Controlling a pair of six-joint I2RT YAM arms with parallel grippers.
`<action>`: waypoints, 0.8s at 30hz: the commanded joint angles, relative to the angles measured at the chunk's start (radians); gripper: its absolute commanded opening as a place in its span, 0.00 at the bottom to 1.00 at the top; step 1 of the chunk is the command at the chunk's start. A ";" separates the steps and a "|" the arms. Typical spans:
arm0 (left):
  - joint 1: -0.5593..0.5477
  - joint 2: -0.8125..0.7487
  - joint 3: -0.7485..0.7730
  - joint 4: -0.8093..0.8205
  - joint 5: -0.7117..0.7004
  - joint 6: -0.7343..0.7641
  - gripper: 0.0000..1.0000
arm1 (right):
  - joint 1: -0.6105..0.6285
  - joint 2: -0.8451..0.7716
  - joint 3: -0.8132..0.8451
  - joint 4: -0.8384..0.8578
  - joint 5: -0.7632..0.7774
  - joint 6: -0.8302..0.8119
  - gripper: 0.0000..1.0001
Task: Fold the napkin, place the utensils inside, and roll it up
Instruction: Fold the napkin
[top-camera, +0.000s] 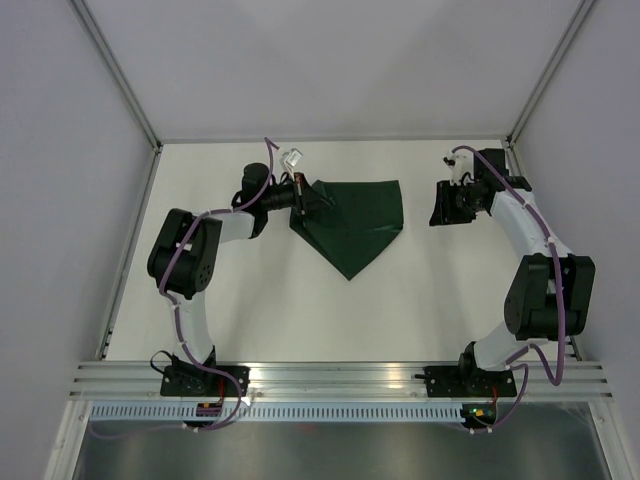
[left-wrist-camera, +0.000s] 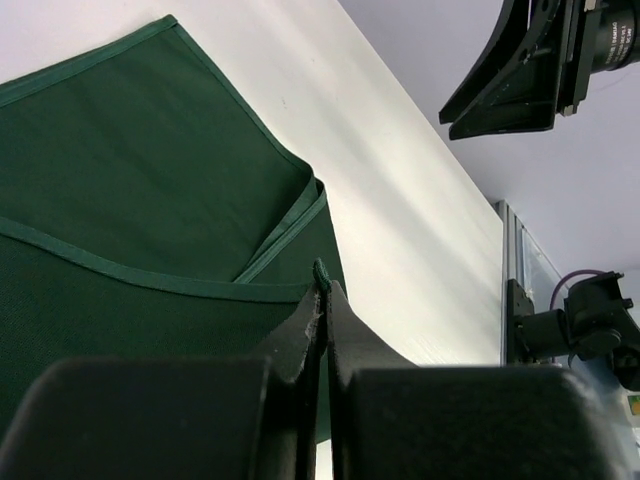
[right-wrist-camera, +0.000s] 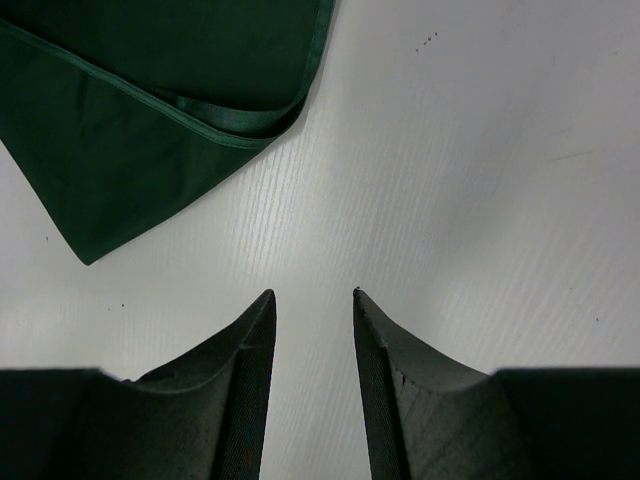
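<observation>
While the top camera shows the whole napkin (top-camera: 355, 225) folded into a downward-pointing wedge at the far middle of the counter (top-camera: 250, 310), only the left wrist view makes the grip plain. There the left end effector (left-wrist-camera: 322, 288) is closed almost flush on a pinch of green hem at the cloth's left corner. The same view shows the layered, hemmed edges of the fold. From the right wrist camera, the right end effector (right-wrist-camera: 314, 300) stands moderately parted, holding nothing. It is over bare counter, near the napkin's right side but clear of it.
</observation>
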 joint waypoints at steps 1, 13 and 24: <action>-0.008 -0.036 0.006 0.046 0.059 0.053 0.02 | 0.004 -0.041 -0.002 -0.004 0.004 -0.010 0.43; -0.038 -0.053 0.011 0.019 0.094 0.073 0.02 | 0.012 -0.047 -0.014 0.003 0.001 -0.015 0.43; -0.097 -0.036 -0.004 -0.049 0.114 0.141 0.02 | 0.013 -0.058 -0.022 0.000 0.013 -0.021 0.43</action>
